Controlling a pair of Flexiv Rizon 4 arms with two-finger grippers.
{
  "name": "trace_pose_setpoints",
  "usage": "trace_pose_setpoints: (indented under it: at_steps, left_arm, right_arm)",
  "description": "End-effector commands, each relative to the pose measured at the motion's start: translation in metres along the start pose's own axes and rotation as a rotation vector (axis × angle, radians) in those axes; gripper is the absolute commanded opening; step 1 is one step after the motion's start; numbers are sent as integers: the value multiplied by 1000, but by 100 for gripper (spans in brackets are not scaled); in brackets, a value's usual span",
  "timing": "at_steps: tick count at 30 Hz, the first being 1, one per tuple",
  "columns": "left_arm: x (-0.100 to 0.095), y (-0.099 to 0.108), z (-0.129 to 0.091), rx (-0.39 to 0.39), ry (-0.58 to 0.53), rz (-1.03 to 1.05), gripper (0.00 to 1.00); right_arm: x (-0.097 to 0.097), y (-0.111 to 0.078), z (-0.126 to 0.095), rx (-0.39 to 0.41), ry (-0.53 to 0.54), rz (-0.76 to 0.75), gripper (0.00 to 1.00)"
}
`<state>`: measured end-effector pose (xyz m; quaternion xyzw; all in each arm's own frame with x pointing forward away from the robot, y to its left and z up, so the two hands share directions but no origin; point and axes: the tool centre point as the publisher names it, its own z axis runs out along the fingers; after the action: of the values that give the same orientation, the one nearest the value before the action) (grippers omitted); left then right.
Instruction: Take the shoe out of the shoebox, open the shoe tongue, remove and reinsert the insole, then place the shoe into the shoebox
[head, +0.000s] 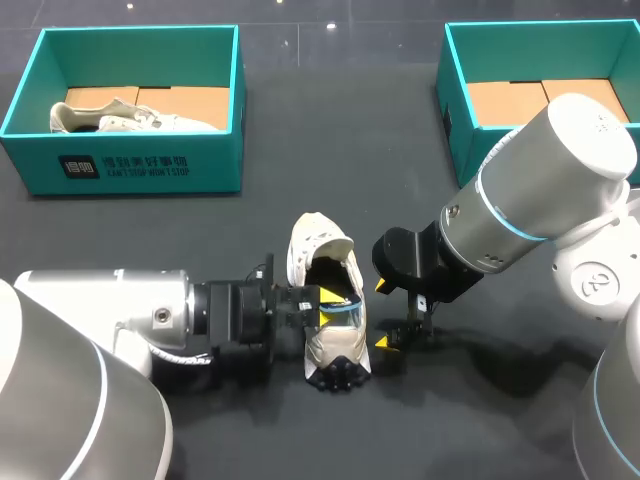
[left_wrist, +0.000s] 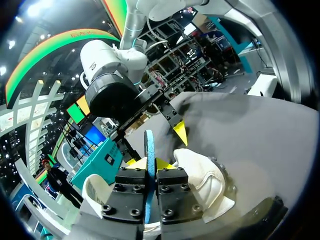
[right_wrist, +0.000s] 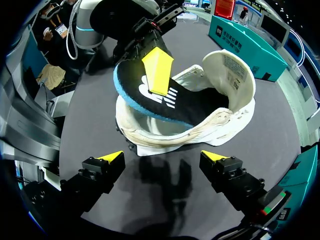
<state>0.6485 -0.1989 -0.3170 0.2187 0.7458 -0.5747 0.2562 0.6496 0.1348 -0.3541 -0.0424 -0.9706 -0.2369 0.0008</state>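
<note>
A white shoe (head: 330, 348) lies on the dark table in the middle, its tongue (head: 318, 238) folded open. My left gripper (head: 326, 308) comes in from the left and is shut on the edge of the black insole with a blue rim (head: 347, 306), which sticks up partly out of the shoe. In the left wrist view the insole (left_wrist: 149, 145) stands edge-on between the left gripper's (left_wrist: 150, 165) fingers. My right gripper (head: 383, 314) hangs open just right of the shoe, touching nothing. In the right wrist view the shoe (right_wrist: 225, 117) and insole (right_wrist: 185, 107) lie ahead of the open right gripper (right_wrist: 162, 157).
A teal shoebox (head: 150, 165) at the back left holds a second white shoe (head: 130, 118). Another teal shoebox (head: 455, 115) at the back right shows only cardboard inside. Bare dark table lies in front of the shoe and between the boxes.
</note>
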Motion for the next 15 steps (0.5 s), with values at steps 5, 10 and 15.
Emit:
trace_pose_setpoints:
  at_steps: [5, 10, 15]
  left_arm:
    - [5, 1, 5, -73, 0, 16, 0]
    - [6, 15, 10, -119, 1, 11, 0]
    - [2, 25, 13, -145, 5, 5, 0]
  right_arm:
    - [1, -1, 1, -3, -1, 0, 100]
    - [1, -1, 1, -3, -1, 0, 100]
    - [1, -1, 1, -3, -1, 0, 100]
